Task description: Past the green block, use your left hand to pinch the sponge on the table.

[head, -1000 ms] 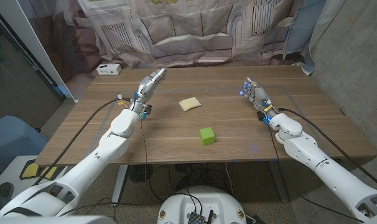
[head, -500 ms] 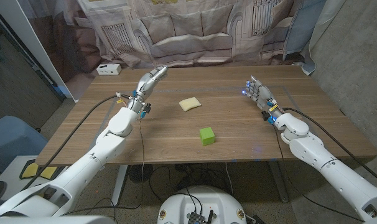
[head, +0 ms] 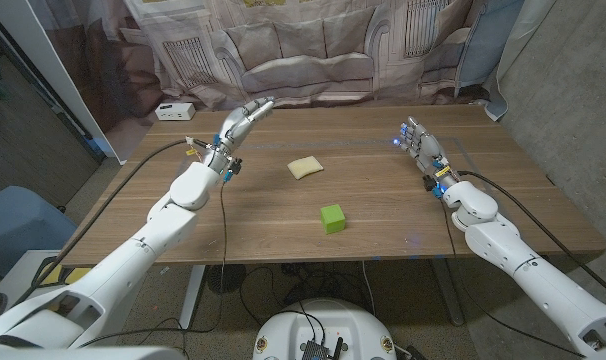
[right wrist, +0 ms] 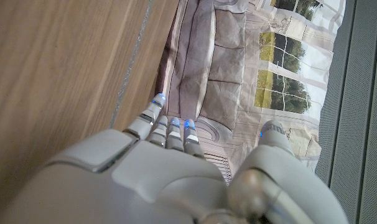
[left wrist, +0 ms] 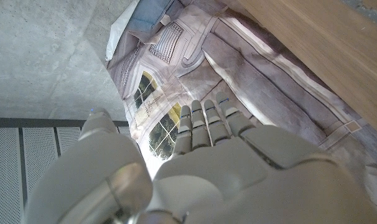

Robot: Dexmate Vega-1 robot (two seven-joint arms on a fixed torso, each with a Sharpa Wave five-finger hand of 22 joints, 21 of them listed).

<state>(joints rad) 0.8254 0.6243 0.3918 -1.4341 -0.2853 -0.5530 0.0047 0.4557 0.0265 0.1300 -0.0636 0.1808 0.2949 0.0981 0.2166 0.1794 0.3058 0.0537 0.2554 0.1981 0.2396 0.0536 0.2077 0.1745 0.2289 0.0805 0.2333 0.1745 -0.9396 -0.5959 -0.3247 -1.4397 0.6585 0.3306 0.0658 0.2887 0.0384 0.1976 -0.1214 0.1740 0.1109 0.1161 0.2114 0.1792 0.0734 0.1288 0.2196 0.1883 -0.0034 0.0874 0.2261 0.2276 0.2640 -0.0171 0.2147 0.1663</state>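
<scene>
Left hand not yet at the sponge; the pinch is still to be done.

The left hand [head: 241, 122] is hovering over the far left of the surface [head: 283, 215] with its fingers stretched out and nothing in them, well apart from the sponge [head: 304, 167], which is lying untouched to its right near the middle, beyond the green block [head: 332, 218]. The reach, the lowering and the pinch all seem to be left. The right hand [head: 417, 148] is holding nothing either, fingers extended, at the far right. A small white box [head: 174, 111] is sitting at the far left edge, before the printed curtain [head: 313, 50]. Nothing is lying between the left hand and the sponge.
</scene>
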